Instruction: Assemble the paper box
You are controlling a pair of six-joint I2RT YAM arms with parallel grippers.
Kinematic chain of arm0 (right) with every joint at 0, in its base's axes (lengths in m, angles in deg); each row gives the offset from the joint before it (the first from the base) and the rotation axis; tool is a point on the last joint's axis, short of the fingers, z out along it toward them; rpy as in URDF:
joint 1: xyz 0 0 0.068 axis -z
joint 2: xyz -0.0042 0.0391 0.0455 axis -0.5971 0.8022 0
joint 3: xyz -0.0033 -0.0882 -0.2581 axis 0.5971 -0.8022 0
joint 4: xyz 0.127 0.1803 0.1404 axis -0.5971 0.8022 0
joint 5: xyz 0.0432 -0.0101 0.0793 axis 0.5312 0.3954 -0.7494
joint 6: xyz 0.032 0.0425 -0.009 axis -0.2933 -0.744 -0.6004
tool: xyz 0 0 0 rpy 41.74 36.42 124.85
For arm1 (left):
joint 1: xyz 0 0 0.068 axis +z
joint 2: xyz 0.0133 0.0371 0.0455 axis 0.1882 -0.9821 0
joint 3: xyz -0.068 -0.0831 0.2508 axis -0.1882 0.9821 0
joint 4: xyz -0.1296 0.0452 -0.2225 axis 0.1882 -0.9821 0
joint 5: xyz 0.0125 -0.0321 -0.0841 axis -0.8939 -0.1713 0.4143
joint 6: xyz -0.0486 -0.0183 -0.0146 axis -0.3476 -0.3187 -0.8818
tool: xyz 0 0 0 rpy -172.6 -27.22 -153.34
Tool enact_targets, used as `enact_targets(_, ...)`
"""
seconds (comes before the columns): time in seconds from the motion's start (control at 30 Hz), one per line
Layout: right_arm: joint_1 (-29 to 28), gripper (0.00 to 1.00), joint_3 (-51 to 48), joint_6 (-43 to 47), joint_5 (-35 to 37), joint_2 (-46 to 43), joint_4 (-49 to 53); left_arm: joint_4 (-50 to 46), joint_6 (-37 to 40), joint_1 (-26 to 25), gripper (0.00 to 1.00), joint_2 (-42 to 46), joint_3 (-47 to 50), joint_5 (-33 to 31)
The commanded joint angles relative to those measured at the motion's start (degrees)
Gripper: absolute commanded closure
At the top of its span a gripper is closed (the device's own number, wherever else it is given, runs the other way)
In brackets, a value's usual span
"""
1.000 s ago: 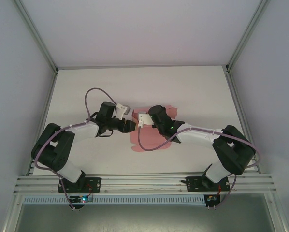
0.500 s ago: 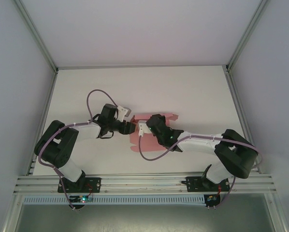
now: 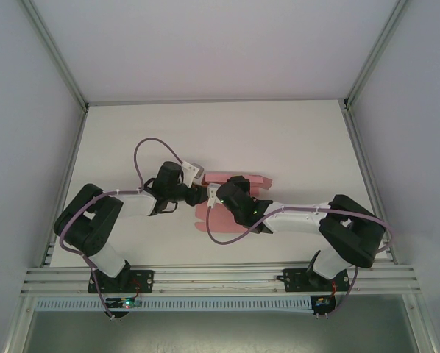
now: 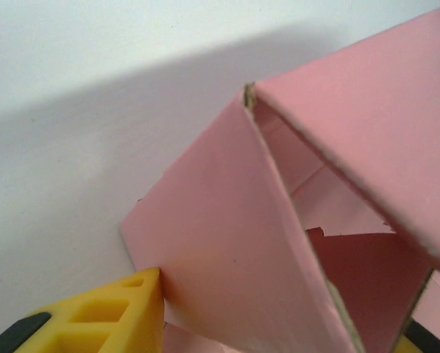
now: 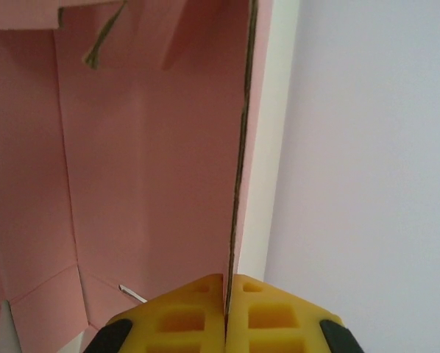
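The pink paper box [image 3: 247, 179] lies at mid-table, partly folded, with walls standing up. In the left wrist view its panels [image 4: 227, 243] rise close to the camera around a hollow inside. My left gripper [image 3: 198, 193] is at the box's left side and stands open [image 4: 279, 323]. One raised panel lies between its yellow fingers [image 4: 106, 316], and the left finger touches that panel. My right gripper [image 3: 220, 195] reaches in from the right and is shut [image 5: 226, 283] on the thin edge of an upright wall of the box [image 5: 150, 162].
The white table [image 3: 293, 140] stretches behind and beside the box. Grey enclosure walls and metal posts [image 3: 58, 62] bound it on both sides. Purple cables [image 3: 148, 143] loop over both arms. The arm bases sit on the rail [image 3: 220, 276] at the near edge.
Both grippers have stayed close to each other at the box. The right arm shifted slightly nearer. The pink sheet folded up more.
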Motion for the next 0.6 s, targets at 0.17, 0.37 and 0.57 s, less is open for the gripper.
enact_targets(0.17, -1.45, 1.0, 0.19, -2.71, -9.48, 0.87, 9.71, 13.52, -0.03, -3.13, 0.61, -3.17, -2.21, -8.65)
enact_targets(0.37, -0.97, 1.0, 0.65, -3.17, -12.41, 0.94, 11.72, 17.3, -0.13, -4.02, 0.67, -5.51, -2.98, -8.56)
enact_targets(0.57, -0.09, 1.0, 0.73, -2.87, -14.01, 0.9, 12.42, 18.83, 0.3, -5.64, 0.78, -5.7, -3.34, -13.4)
